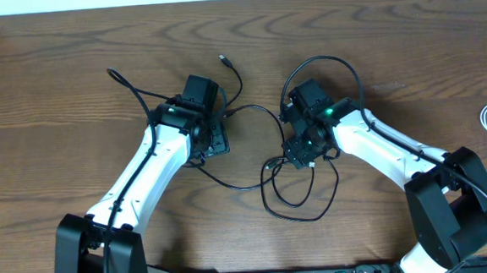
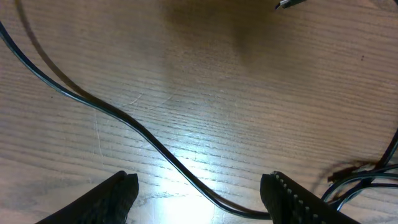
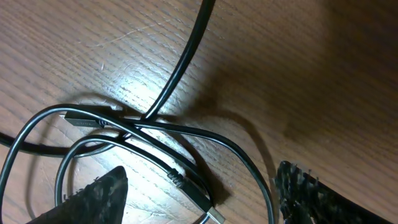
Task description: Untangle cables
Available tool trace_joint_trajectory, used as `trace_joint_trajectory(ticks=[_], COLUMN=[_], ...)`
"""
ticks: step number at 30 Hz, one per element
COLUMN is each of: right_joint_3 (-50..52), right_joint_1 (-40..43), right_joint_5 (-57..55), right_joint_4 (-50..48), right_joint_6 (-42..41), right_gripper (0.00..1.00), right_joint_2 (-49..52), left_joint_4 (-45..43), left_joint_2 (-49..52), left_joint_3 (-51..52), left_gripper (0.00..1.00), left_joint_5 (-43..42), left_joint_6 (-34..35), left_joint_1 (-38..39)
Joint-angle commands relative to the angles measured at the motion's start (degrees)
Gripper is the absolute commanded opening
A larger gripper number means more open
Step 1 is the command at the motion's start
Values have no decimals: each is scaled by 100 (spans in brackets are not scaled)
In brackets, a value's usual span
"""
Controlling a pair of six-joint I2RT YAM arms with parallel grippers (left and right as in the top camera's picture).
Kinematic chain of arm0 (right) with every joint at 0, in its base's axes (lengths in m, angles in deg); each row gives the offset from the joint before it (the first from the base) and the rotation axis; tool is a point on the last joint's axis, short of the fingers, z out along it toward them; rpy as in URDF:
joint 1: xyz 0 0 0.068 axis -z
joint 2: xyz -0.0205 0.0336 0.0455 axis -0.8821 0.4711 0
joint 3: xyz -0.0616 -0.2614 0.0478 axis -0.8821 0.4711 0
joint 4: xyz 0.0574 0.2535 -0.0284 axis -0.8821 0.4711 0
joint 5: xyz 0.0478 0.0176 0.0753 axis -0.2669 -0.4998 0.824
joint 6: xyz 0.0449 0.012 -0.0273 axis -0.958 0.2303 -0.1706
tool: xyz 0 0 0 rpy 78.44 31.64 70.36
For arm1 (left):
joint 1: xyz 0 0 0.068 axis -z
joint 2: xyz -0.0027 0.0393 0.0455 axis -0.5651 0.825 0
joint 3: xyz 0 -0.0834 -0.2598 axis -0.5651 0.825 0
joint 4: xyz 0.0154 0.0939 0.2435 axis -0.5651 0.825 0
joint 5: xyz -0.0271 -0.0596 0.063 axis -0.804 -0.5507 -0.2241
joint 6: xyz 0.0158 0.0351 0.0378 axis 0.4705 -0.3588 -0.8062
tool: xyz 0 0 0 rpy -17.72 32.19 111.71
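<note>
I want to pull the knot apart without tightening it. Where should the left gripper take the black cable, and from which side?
Likely on the single bare run of the black cable passing under the open left gripper, straight down from above: it lies flat on the table, alone, clear of the crossed loops under the right gripper.

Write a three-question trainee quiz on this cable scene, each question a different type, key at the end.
1. True or false: the white cable is tangled with the black cable.
2. Multiple choice: the black cable's knot lies under which gripper? A) left gripper B) right gripper C) neither
3. Fill in: the jaws of both grippers are ___.

Key: 1 false (it lies apart at the table's right edge); 2 B; 3 open.
</note>
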Motion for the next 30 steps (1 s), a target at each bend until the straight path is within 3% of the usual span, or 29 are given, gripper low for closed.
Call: trace_joint_trajectory(ticks=[1, 9, 10, 12, 14, 20, 27, 30], right_joint_3=[111, 710, 750, 752, 728, 105, -1692, -2094], right_joint_1=[-76, -114, -118, -116, -116, 57, 824, 1154], right_joint_5=[-59, -59, -61, -61, -61, -70, -68, -66], right_joint_4=[-15, -627, -651, -647, -629, 157, 1812, 2085], right_joint_6=[24, 22, 22, 22, 24, 24, 17, -219], right_gripper=[72, 69, 63, 41, 1, 1, 1, 1], right_joint_2=[2, 2, 2, 2, 0, -120, -472, -671], left_joint_4=[17, 20, 20, 20, 20, 39, 39, 37], left_joint_2=[11, 11, 11, 11, 11, 11, 11, 11], left_joint_3=[-39, -39, -39, -39, -39, -39, -39, -39], left_gripper=[69, 69, 69, 69, 69, 69, 69, 69], left_joint_5=[-9, -9, -9, -9, -9, -9, -9, -9], left_joint_6=[33, 31, 31, 31, 33, 31, 31, 31], left_joint_1=[-24, -24, -24, -24, -24, -24, -24, -24])
